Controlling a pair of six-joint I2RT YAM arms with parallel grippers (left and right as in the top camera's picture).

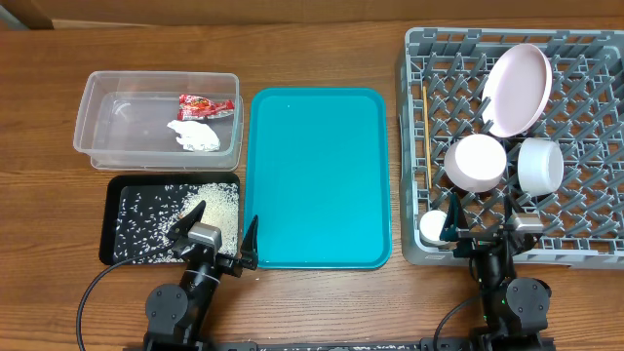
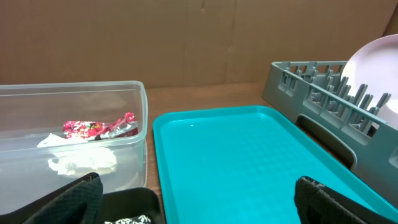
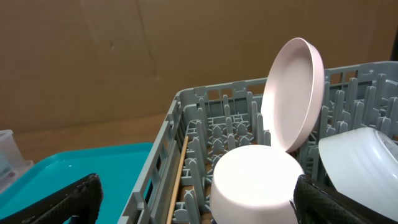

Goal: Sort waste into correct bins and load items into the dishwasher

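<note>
**Wooden table with waste binned and rack loaded**

Brown wood of the table (image 1: 322,39) is seen under everything. At the far left, a red wrapper (image 1: 203,103) and a white tissue (image 1: 195,135) are held in the clear tub (image 1: 97,107). Just in front of it, loose rice (image 1: 210,207) is spread over the black tray (image 1: 112,224). The teal tray (image 1: 317,175) is laid in the middle.

On the right, the grey rack (image 1: 585,58) is filled. A pink plate (image 1: 519,88) is propped on edge, and two white bowls (image 1: 476,162) are set in front of it. A wooden chopstick (image 1: 426,136) is laid along the left wall, possibly two.

The left gripper (image 1: 222,234) is held over the near edges of the black and teal trays, jaws wide apart and nothing between them. The right gripper (image 1: 481,232) is held at the rack's near edge, jaws likewise spread.
</note>
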